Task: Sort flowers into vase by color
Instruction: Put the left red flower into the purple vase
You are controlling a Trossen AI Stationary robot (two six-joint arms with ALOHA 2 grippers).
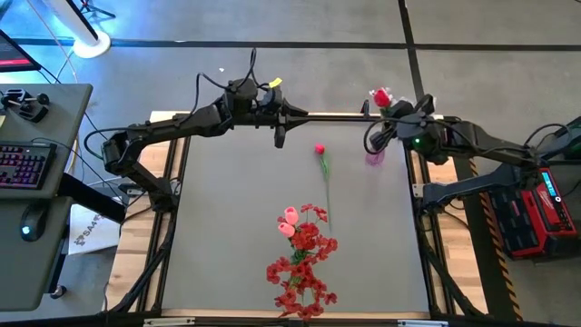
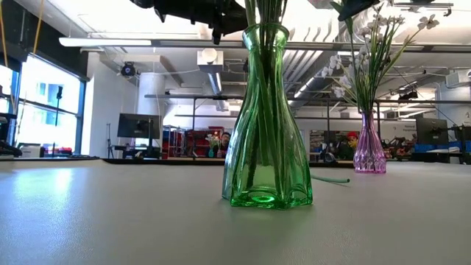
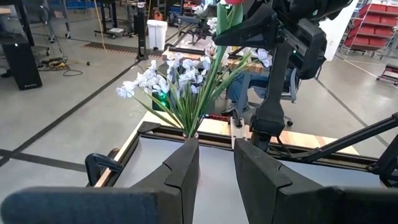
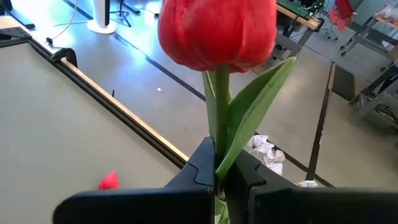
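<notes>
At 2 o'clock on the grey table (image 1: 236, 218), right gripper (image 4: 219, 171) is clamped on a red tulip (image 4: 216, 32), fingers pinching the green stem just under the smooth rounded bud, one long leaf beside it. It hangs over the pink vase (image 2: 369, 151), a slim ribbed glass piece with flared foot, holding white flowers (image 3: 163, 79): small papery blossoms on thin grass-like green blades, fanned out.

Green vase (image 2: 266, 121): clear ribbed glass, narrow neck, bulging waist, scalloped base. Green stems stand inside it, running up past the rim; blossoms cut off in the low view. From overhead it sits near 6 o'clock with red flowers (image 1: 307, 263), clustered and frilly, plus two pink buds (image 1: 289, 221) at the rim.

Loose on the table, near centre toward 12 o'clock, lies a single red bud (image 1: 320, 150) on a long thin stem, flat, pointing toward 6. Apart from both vases.

Left gripper (image 3: 216, 171) hovers near 12 o'clock at the far edge, fingers narrowly parted, nothing between them; dark, blocky, matte pads. It faces the pink vase.

Table surface matte grey, wood frame at the edges.
</notes>
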